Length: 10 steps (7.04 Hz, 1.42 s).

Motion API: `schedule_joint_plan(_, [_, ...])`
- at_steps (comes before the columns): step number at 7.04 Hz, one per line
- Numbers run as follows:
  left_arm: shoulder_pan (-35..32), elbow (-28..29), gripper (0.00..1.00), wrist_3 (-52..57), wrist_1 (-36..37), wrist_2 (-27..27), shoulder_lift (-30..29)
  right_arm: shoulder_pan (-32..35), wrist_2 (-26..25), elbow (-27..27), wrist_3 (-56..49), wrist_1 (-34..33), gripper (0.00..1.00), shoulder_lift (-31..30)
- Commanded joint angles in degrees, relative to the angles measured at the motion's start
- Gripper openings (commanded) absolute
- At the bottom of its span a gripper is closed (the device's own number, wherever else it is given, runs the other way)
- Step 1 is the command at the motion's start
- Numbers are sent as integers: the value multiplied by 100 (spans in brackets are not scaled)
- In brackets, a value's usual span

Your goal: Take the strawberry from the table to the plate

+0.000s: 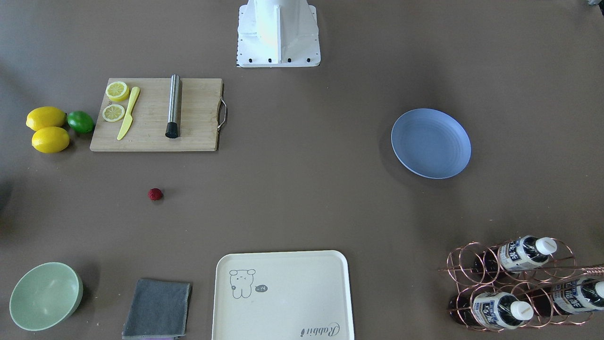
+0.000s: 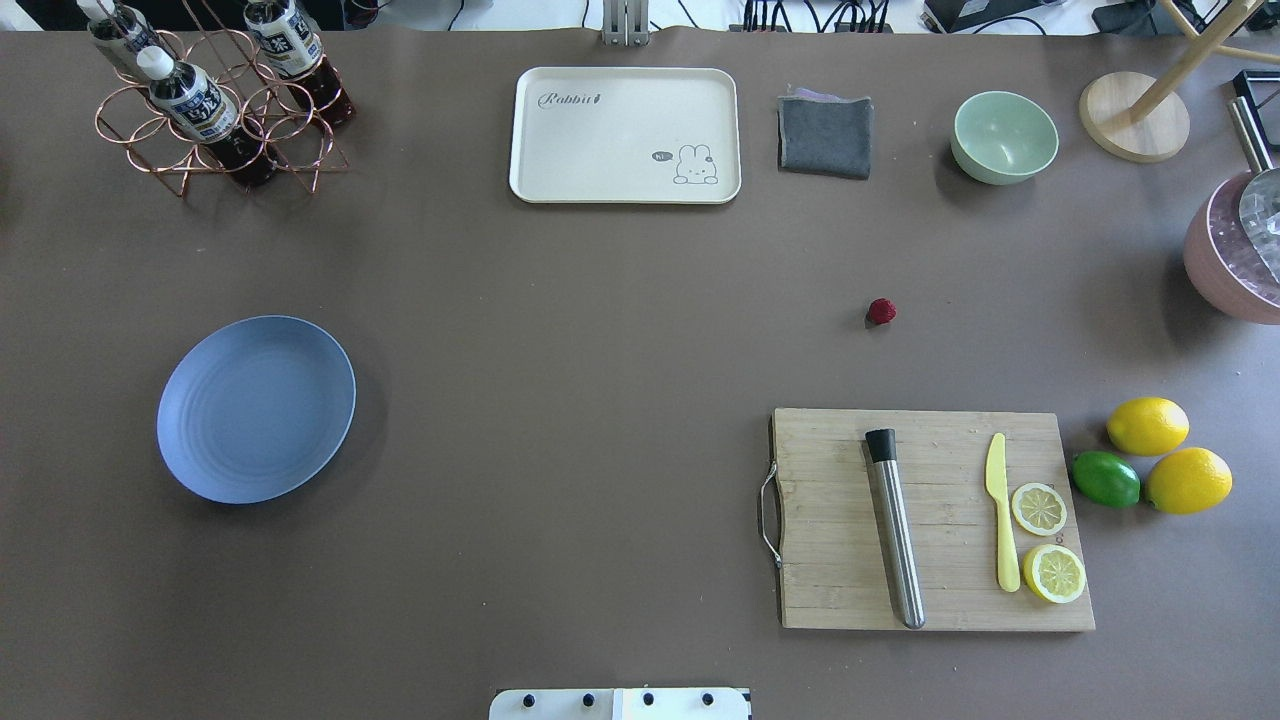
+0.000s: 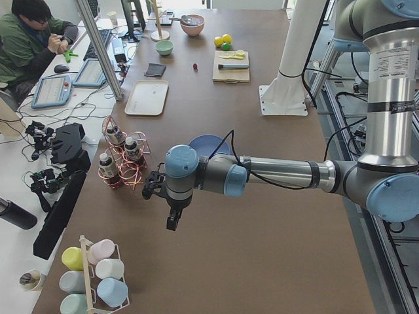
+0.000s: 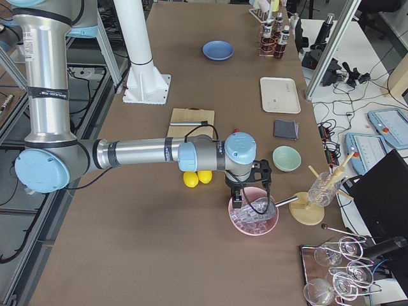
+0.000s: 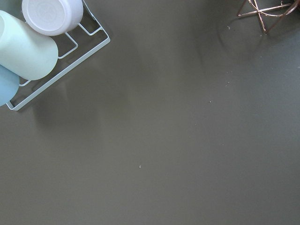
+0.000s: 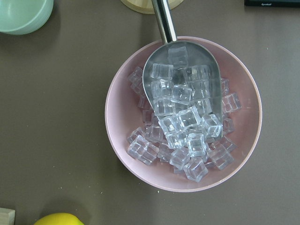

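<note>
The strawberry [image 1: 155,194] [image 2: 881,311] is a tiny dark-red berry lying alone on the brown table [image 2: 600,330], between the cutting board and the green bowl. On the table's other half sits the blue-grey plate [image 1: 431,143] [image 2: 256,408], with nothing on it. My left gripper [image 3: 171,221] hangs over bare table at the end past the bottle rack, far from both. Far from the berry too, my right gripper [image 4: 245,197] hovers above a pink bowl of ice cubes [image 6: 183,115] at the opposite end. Only the side views show either gripper, so I cannot tell if they are open or shut.
A wooden cutting board [image 2: 930,520] carries a steel muddler, a yellow knife and lemon slices, with two lemons and a lime [image 2: 1105,478] beside it. A cream tray [image 2: 625,135], grey cloth [image 2: 825,135], green bowl [image 2: 1004,137] and bottle rack [image 2: 215,110] line the far edge. A person [image 3: 33,46] sits beyond.
</note>
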Motion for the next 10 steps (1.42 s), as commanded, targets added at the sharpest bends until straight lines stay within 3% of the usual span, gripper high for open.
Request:
schedule_joint_plan(1, [-61, -18, 98, 0, 90, 10, 29, -14, -22, -42, -7, 5, 100, 15])
schedule_joint_plan(10, [-272, -151, 98, 8, 46, 168, 29, -5, 21, 247, 19, 5, 100, -117])
